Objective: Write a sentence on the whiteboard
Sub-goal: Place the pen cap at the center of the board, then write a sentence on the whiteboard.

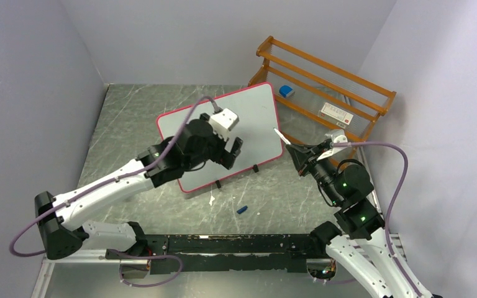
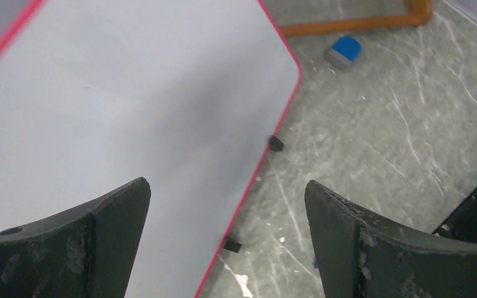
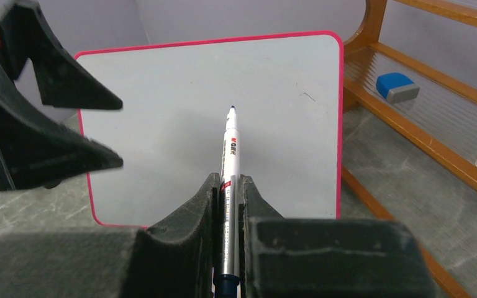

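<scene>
The whiteboard (image 1: 258,115) stands at a slant on the table, white with a pink-red rim, and no sentence shows on it in any view. My left gripper (image 1: 230,155) is open and empty, hovering over the board's near edge (image 2: 161,93), one finger over the board and the other over the table. My right gripper (image 1: 297,153) is shut on a silver marker (image 1: 284,138) at the board's right edge. In the right wrist view the marker (image 3: 231,149) points its dark tip at the middle of the board (image 3: 286,74) and I cannot tell if it touches.
A wooden rack (image 1: 323,81) stands behind and to the right of the board, holding a blue eraser (image 1: 286,91) and a white box with a red label (image 1: 336,112). A small blue cap (image 1: 242,209) lies on the table near the front. Black feet (image 2: 276,143) stick out from the board's rim.
</scene>
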Controlling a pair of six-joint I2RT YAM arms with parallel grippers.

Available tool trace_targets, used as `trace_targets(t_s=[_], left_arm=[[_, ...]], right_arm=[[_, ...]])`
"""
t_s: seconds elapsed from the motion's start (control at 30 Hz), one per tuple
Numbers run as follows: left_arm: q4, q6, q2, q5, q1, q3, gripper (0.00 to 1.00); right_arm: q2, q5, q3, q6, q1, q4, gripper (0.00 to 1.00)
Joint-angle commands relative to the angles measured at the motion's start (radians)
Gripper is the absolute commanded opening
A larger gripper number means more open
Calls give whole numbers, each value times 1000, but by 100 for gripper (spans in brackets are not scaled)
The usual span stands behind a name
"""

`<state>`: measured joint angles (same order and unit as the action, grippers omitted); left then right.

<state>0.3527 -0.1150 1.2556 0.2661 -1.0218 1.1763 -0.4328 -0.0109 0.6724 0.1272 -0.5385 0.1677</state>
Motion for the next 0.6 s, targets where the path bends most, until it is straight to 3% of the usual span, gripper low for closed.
trace_targets(t_s=[0.0, 0.17, 0.57], left_arm=[[105, 47, -58, -29, 98, 68, 97], [114, 56, -102, -97, 255, 103, 97], [118, 23, -98, -494, 696, 180, 96]], right_arm=[[-15, 29, 40, -5, 3, -32, 0], [-65, 49, 62, -20, 5, -42, 0], [-176, 138, 80, -29, 5, -115, 0]])
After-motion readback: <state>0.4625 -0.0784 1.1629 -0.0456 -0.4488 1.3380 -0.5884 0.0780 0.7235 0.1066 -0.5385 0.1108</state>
